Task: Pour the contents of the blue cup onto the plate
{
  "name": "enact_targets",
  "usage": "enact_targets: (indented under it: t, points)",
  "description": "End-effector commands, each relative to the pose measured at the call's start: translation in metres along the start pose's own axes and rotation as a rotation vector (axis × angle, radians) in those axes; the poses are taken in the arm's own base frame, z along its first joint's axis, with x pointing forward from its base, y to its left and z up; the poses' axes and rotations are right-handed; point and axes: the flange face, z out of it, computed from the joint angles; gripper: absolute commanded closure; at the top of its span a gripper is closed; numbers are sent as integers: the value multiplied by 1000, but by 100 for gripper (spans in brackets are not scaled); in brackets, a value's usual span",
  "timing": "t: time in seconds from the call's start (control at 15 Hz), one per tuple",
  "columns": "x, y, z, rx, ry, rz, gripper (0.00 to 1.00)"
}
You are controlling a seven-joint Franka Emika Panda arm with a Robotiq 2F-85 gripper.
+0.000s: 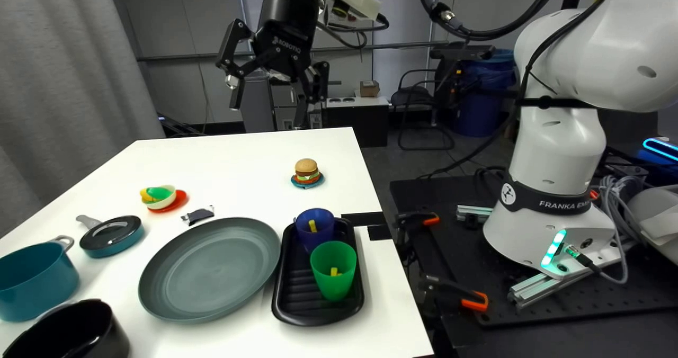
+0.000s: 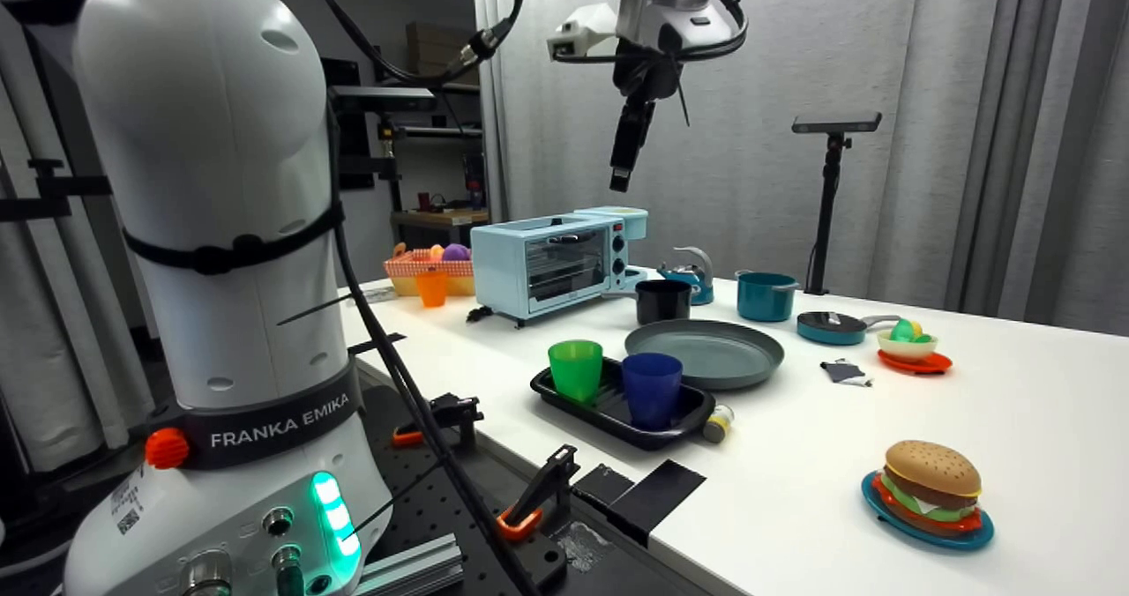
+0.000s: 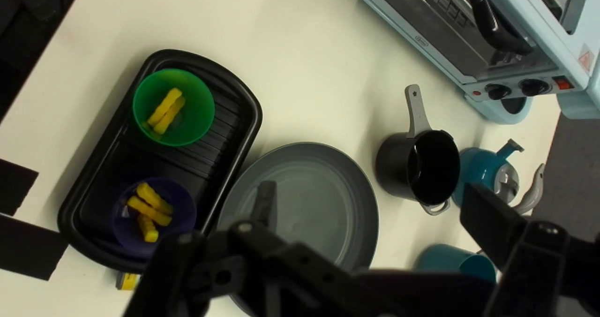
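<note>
One small round dark blue plastic cup (image 2: 652,391): stands upright in a black rectangular ribbed tray (image 1: 304,307), at the opposite end from a bright green plastic cup (image 2: 575,372); the two are apart.
Blue cup, handling: judged light and thin-walled, smooth enough to slip in a weak pinch, apt to flex in a hard one; unlikely to break.
Blue cup, hold: no handle; opposite sides of the upper wall, taken from above, should leave the mouth free for tipping.
Short yellow sticks (image 3: 151,212), blue cup: three visible in the wrist view; any lying underneath cannot be counted. Likely light, loose, quick to tumble.
Yellow sticks, green cup: two visible.
Cups in tray: two.
Tray: one.
Large round grey-green plate (image 1: 209,268): one, just beside the tray; no sticks on it. Pour not yet done.
Black Robotiq gripper (image 1: 268,113): one; fingers spread wide, nothing held, well above the white table (image 1: 249,154).
</note>
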Motion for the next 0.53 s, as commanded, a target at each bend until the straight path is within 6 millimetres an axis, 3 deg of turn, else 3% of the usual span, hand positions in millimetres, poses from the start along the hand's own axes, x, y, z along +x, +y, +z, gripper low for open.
enact_targets:
  t: [0.0, 0.47]
  points:
    - [15, 5, -5, 44, -57, 42, 0]
    - [42, 36, -5, 48, -122, 145, 0]
